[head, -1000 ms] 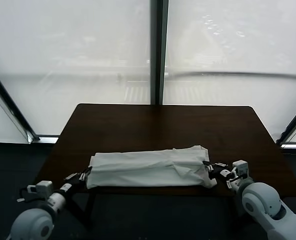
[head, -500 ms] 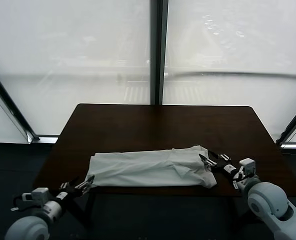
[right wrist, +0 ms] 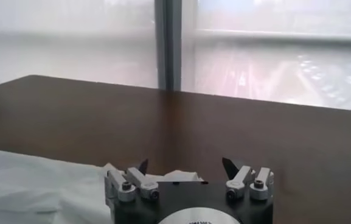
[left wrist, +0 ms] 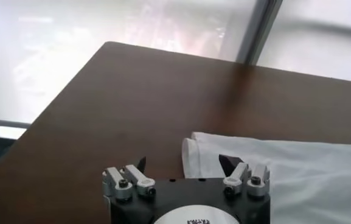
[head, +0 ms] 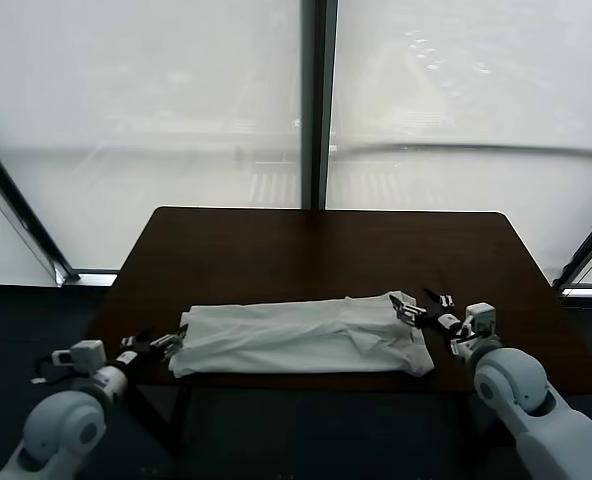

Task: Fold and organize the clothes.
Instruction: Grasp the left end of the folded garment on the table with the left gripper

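Observation:
The clothes [head: 301, 335], a white T-shirt folded into a long band, lie across the near part of the dark table [head: 316, 250]; no print shows. My left gripper [head: 158, 344] stands open at the band's left end, its jaws on either side of the cloth edge [left wrist: 194, 155] without closing on it. My right gripper [head: 423, 306] stands open at the band's right end. In the right wrist view a white corner of the clothes [right wrist: 178, 176] peeks up between the wide jaws [right wrist: 185, 164], and more cloth [right wrist: 23, 182] spreads off to one side.
The table's near edge [head: 306, 380] runs just below the folded band. Bare dark wood stretches behind the shirt to the far edge. A large window with a dark central post [head: 317, 100] stands behind the table.
Both grippers were shut on the ends of the folded shirt and have opened, letting go. The left arm dipped toward the table's near edge, then came back to the cloth's left end.

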### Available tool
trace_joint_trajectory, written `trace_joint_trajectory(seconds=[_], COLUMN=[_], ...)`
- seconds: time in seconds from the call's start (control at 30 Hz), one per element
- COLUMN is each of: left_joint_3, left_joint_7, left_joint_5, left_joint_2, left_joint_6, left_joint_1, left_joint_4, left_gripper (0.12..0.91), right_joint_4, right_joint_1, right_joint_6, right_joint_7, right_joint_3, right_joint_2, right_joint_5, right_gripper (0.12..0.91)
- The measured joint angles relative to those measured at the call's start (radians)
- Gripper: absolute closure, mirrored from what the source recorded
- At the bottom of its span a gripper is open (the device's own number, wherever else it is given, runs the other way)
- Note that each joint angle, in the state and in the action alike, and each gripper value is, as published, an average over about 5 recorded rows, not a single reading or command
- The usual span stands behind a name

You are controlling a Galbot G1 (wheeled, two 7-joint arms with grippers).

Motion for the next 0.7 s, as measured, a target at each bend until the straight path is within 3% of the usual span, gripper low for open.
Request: trace_joint_trajectory(seconds=[0.23,0.47,0.7], left_joint_3=[0.077,0.115,0.127], left_joint_7=[0.000,0.001,0.002], left_joint_5=[-0.002,0.000,0.003], left_joint_2=[0.005,-0.001,-0.002], left_joint_6=[-0.003,-0.004,-0.005], left_joint_1=[-0.114,-0.155,-0.164], left_joint_4=[0.089,0.121,0.134], left_gripper=[0.123,0.125,0.202], right_joint_4=[-0.046,-0.075,-0.087], right_joint_1=[0.037,0.063,0.067], right_joint_6=[-0.005,-0.007,-0.007], right_joint_7=[0.000,-0.001,-0.001], right_joint_3=[-0.024,-0.039,-0.041], right_joint_2=[0.034,0.046,0.053], right_joint_5=[-0.012,-0.014,-0.016], right_gripper=[0.140,0.315,0.409])
